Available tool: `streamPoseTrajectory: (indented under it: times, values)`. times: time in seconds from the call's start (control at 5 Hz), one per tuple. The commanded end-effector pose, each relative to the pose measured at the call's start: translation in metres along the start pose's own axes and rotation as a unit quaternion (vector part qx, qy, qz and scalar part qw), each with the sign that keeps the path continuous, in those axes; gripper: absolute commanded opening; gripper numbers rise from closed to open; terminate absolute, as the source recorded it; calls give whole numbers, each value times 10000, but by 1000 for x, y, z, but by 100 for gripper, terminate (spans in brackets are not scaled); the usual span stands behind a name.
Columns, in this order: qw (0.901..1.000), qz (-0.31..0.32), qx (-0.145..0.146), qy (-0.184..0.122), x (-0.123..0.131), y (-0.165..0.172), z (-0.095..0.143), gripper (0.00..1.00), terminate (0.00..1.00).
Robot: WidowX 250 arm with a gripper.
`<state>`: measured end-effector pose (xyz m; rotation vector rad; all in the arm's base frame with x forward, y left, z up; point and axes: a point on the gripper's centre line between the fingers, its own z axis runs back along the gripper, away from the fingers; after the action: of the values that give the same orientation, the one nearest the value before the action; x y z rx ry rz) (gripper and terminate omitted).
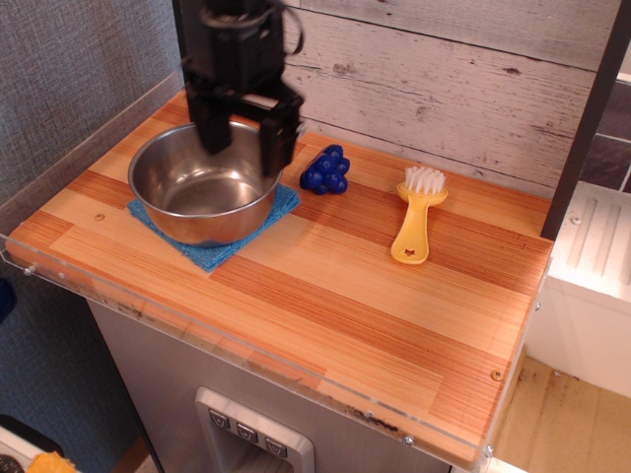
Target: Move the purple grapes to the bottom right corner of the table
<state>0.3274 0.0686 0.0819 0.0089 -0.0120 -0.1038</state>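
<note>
Nearby, bowl (205,193) and brush (418,217) flank grapes (326,169).

The gripper (245,148) is smeared by motion blur, so its finger edges are soft, and the arm above it runs off the top edge. Its right finger covers part of the steel bowl's (202,192) far rim. The bowl hides most of the blue cloth (212,252); only corners show. The brush's (417,222) star-shaped hole is tiny. The table's (325,296) left front corner is just inside the frame's edge.
</note>
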Motion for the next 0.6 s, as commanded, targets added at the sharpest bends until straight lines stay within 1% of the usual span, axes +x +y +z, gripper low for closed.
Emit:
streamPoseTrajectory:
  times: [0.0,0.2,0.4]
  values:
    - [9985,29,135,-528,61,7,38,100,0]
    - [9992,-107,112,-370,74,-3,21,100,0]
    - [9993,-233,182,-240,70,-14,8,100,0]
